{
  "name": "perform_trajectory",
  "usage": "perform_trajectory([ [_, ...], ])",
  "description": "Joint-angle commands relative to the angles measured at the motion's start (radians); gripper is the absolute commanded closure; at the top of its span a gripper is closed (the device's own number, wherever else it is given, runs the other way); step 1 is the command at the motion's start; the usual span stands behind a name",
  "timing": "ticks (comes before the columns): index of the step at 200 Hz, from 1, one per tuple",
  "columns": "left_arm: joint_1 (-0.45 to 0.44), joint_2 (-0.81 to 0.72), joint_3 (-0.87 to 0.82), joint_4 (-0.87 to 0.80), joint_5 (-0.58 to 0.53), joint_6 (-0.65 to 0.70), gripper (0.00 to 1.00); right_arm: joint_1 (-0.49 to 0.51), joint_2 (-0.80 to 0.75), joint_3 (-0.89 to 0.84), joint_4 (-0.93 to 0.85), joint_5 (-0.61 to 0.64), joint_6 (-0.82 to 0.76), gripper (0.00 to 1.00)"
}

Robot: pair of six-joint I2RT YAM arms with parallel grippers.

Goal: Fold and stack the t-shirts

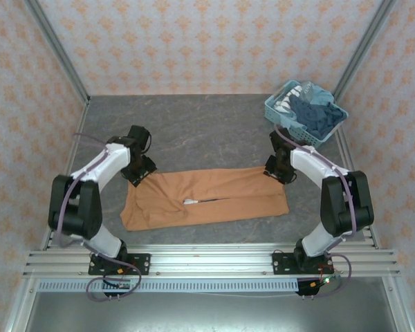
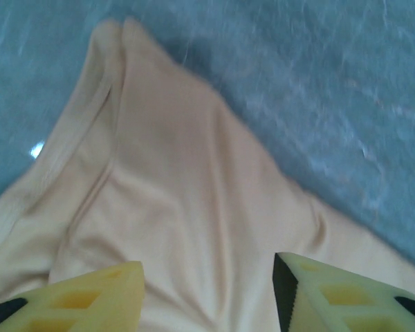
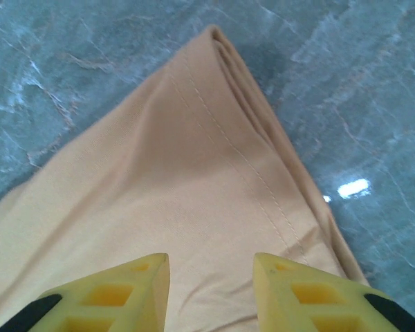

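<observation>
From above, an orange-tan t-shirt [image 1: 207,197] lies folded in a long band across the middle of the grey tabletop [image 1: 194,124]. The left end effector [image 1: 140,171] sits at its far left corner, the right end effector [image 1: 277,169] at its far right corner. A light-blue basket [image 1: 273,111], far right, holds a dark blue t-shirt [image 1: 318,116].

Left wrist: the left end effector [image 2: 207,266] stands part open over the orange-tan t-shirt [image 2: 180,194], gripping nothing.

Right wrist: the right end effector [image 3: 211,259] also stands part open and empty, above the stitched corner of the orange-tan t-shirt [image 3: 180,159].

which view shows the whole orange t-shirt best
The top external view: the orange t-shirt lies whole there, folded into a long band on the table. The left wrist view gives one blurred corner beyond its yellow fingers; the right wrist view gives a sharper corner with a stitched hem.
</observation>
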Motion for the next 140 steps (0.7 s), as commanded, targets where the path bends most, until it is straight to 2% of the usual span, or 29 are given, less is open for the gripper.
perform_trajectory([
  [1, 0.039, 0.104, 0.071, 0.017, -0.04, 0.069, 0.52, 0.0, 0.059, 0.048, 0.003, 0.039, -0.003, 0.64],
  [30, 0.119, 0.206, 0.098, 0.021, -0.125, 0.102, 0.67, -0.028, 0.133, 0.069, -0.016, 0.083, 0.011, 0.64],
  [55, 0.182, 0.298, 0.13, 0.025, -0.124, 0.137, 0.79, -0.046, 0.207, 0.111, -0.051, 0.1, 0.008, 0.64],
  [67, 0.199, 0.341, 0.16, 0.011, -0.131, 0.16, 0.82, -0.05, 0.228, 0.129, -0.062, 0.105, 0.006, 0.64],
  [111, 0.222, 0.423, 0.286, -0.007, -0.075, 0.217, 0.79, -0.056, 0.294, 0.219, -0.079, 0.069, -0.01, 0.63],
  [129, 0.222, 0.455, 0.367, -0.015, -0.048, 0.241, 0.73, -0.059, 0.351, 0.301, -0.103, 0.05, -0.031, 0.63],
  [140, 0.223, 0.471, 0.413, -0.021, -0.043, 0.261, 0.66, -0.062, 0.392, 0.359, -0.122, 0.037, -0.048, 0.63],
])
